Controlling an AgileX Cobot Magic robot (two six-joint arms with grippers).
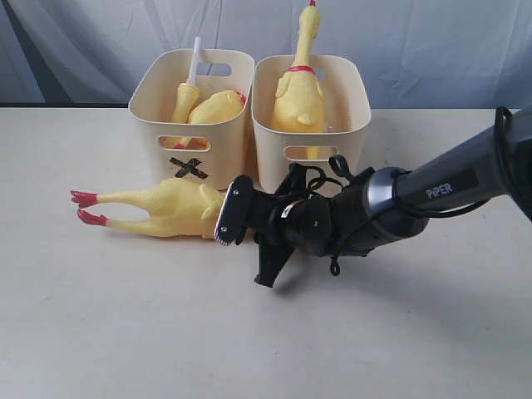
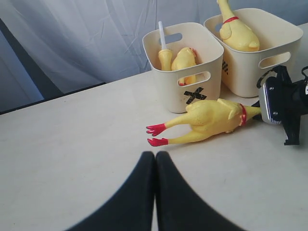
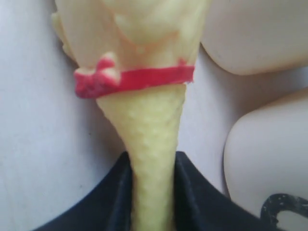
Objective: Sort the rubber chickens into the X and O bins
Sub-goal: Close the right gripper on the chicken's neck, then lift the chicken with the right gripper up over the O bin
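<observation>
Item: rubber chicken [image 1: 170, 208], yellow, lying on its side.
Location: on the worktop [image 1: 125, 332], just in front of the X bin [image 1: 150, 116]; red feet [image 1: 85, 199] point away from the bins, and the neck end is at the right hand [image 1: 226, 214].
Head: hidden by the right hand, so it cannot be told whether it is present or missing.
Right hand: narrow, clamped on the chicken's neck [image 3: 151, 139] below the red collar [image 3: 134, 79]; a black finger [image 3: 108, 197] lies on either side of it.
Left hand [image 2: 155, 187]: fingers pressed together, holding nothing, well apart from the chicken.
X bin contents: a chicken fitted with a white stick [image 1: 194, 58] and a second body [image 1: 218, 108] with no head showing.
O bin [image 1: 353, 125] contents: one whole chicken [image 1: 298, 96], upright, with head and comb above the rim; the bin's mark is mostly covered by the arm.
Handling: probably light, hollow and soft, with pebbled skin that should give grip. The neck is thin and likely to flex, so the body may droop and swing when lifted.
Best hold: the neck close to the collar, or the thicker body for a steadier carry.
</observation>
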